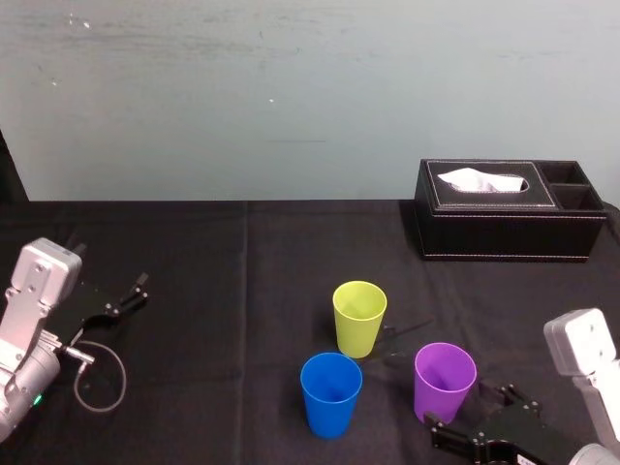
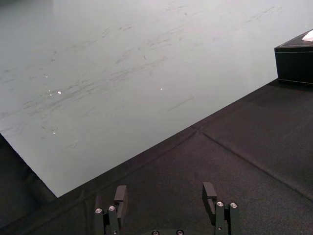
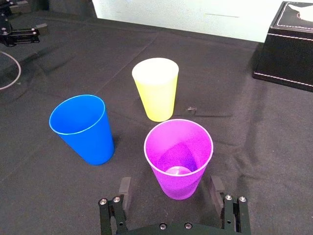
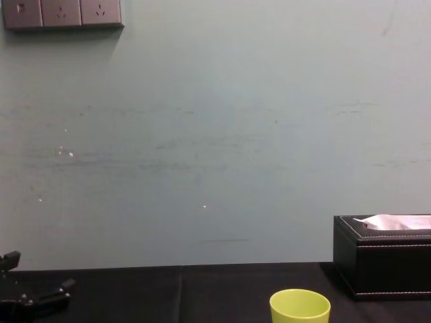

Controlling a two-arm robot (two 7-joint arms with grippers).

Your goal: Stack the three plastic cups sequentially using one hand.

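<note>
— What is seen first, as the largest thing?
— A surface [image 1: 242, 339] draped in black cloth is seen, set against a pale wall [image 1: 291, 97]. A black tissue box [image 1: 504, 228] is placed at its far right corner, with a white tissue [image 1: 481, 180] drawn up through the slot.

— And the hands?
— The right hand [image 3: 171, 185] is held low at the near edge, toward the right corner. Its fingers are spread wide apart and nothing is clamped. The left hand [image 2: 165, 188] is parked by the left edge, its fingers likewise apart, with bare cloth seen between them.

— Where are the cups found?
— All three are stood upright, mouths up and apart from one another, close to the near edge and right of the middle. The lime-green cup [image 1: 358, 318] is set farthest from the near edge. The blue cup [image 1: 330, 394] is placed closer to that edge, on the left-edge side. The purple cup [image 1: 445, 382] is placed about level with the blue one, toward the right edge, just at the mouth of the right hand's spread fingers. Whether it is touched cannot be told.

— Anything smaller?
— A thin loop of cable [image 1: 102, 373] is laid on the cloth beside the left arm [image 1: 34, 320].
</note>
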